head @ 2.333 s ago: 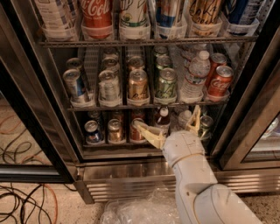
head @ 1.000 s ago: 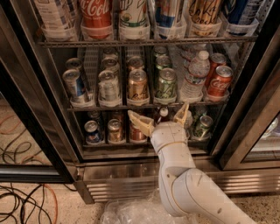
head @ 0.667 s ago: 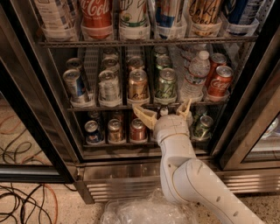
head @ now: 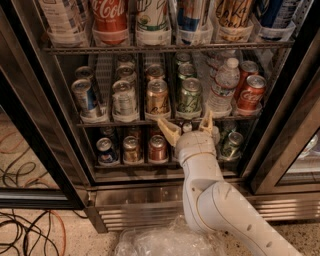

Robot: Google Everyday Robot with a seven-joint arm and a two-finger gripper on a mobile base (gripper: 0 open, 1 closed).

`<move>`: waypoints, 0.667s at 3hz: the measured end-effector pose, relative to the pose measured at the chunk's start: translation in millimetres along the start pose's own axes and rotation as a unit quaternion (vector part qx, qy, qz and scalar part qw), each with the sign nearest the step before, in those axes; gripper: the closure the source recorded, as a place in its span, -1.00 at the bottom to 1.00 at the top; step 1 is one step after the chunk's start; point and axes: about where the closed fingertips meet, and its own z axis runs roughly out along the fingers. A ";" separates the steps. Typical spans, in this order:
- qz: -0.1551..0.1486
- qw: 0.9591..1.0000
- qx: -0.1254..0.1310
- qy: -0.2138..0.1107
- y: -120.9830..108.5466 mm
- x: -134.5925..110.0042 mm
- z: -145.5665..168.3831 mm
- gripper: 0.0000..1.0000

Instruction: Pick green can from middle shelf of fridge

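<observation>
Your pincer (head: 187,127) is parked right at the front lip of the middle shelf (head: 127,123). Its fingers (head: 167,131) are spread wide apart with nothing between them. The green can (head: 190,96) stands upright just above it, pretty much centred over the gap, at the front of its lane.

That spread looks wider than the can, so I'd guess it's set up to straddle the can once you come up and in. Neighbours are tight, though. The gold can (head: 157,96) is just up-left of the left finger, and the water bottle (head: 223,85) is up-right of the right one. The Coke can (head: 251,92) is further right, past the bottle. Keep it centred or you'll clip one of them.

Quick rundown of what's in the fridge (head: 135,197):
- **Middle shelf:** split by plastic dividers (head: 103,75) into lanes, with cans queued one behind another. More green cans sit behind yours, so the front one is the only easy grab.
- **Top rack:** well above the pincer and full of cans.
- **Bottom shelf:** behind and to the left of the wrist, holding short cans (head: 131,149). The arm hides part of it.
</observation>
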 end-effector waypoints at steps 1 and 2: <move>0.000 1.000 0.000 0.000 0.0 0.0 0.0 -0.16; 0.000 1.000 0.000 0.000 0.0 0.0 0.0 -0.16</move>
